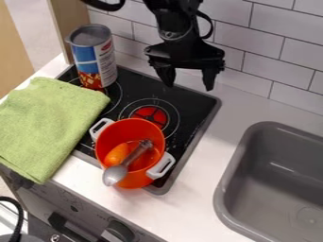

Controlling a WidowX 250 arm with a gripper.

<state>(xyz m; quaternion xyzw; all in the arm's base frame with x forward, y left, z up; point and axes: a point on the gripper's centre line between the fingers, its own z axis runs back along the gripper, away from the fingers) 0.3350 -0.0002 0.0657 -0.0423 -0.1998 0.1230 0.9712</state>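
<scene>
The black gripper (189, 85) hangs over the back right edge of the stove, its two fingers apart and nothing between them. In front of it, an orange-red pot (104, 142) with white handles stands on the front part of the black stove (189, 101). Inside the pot lie an orange object (117, 154) and a grey metallic spoon (114, 175), whose rounded end rests over the pot's front left rim. A large can (95, 59) with a blue, white and red label stands upright at the stove's back left.
A green cloth (47, 123) covers the stove's left edge and the counter beside it. The grey sink (236, 165) is at the right, past a strip of white counter (211, 142). A white tiled wall (265, 56) runs along the back.
</scene>
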